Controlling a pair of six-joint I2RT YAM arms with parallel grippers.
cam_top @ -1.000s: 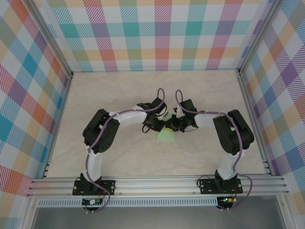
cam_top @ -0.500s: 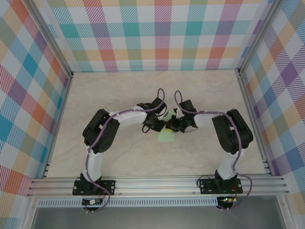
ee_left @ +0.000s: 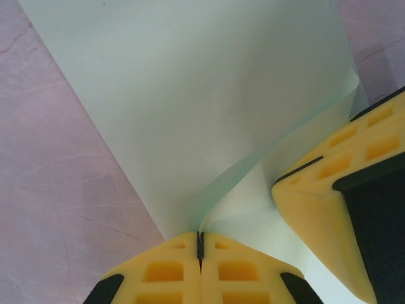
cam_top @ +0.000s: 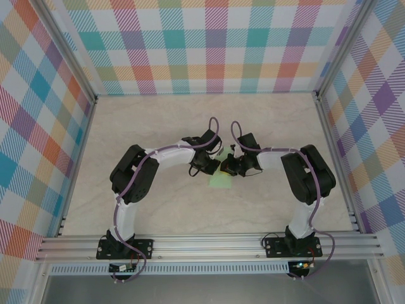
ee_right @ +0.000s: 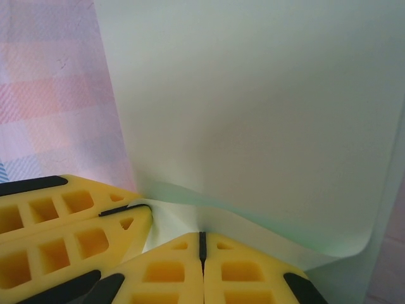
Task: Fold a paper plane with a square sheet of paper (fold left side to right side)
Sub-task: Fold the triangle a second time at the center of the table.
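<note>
The square sheet of paper [cam_top: 219, 180] is pale mint green and lies mid-table between the two arms. One edge is lifted and curls up off the flat part [ee_left: 190, 95]. My left gripper [ee_left: 200, 244] is shut on that raised edge, which runs into the seam between its yellow fingers. My right gripper [ee_right: 202, 244] is shut on the same curled edge [ee_right: 253, 218], close beside the left one. From above, the left gripper [cam_top: 218, 167] and the right gripper [cam_top: 226, 167] meet tip to tip over the paper and hide most of it. The paper plane is not yet folded.
The marble-pattern table [cam_top: 158, 126] is walled by plaid panels [cam_top: 215, 44] at the back and on both sides. An aluminium rail [cam_top: 209, 244] carrying the arm bases runs along the near edge. The right gripper's yellow finger [ee_left: 329, 190] crowds the left wrist view.
The right arm has edged slightly left toward the left gripper. Both grippers stay shut on the paper.
</note>
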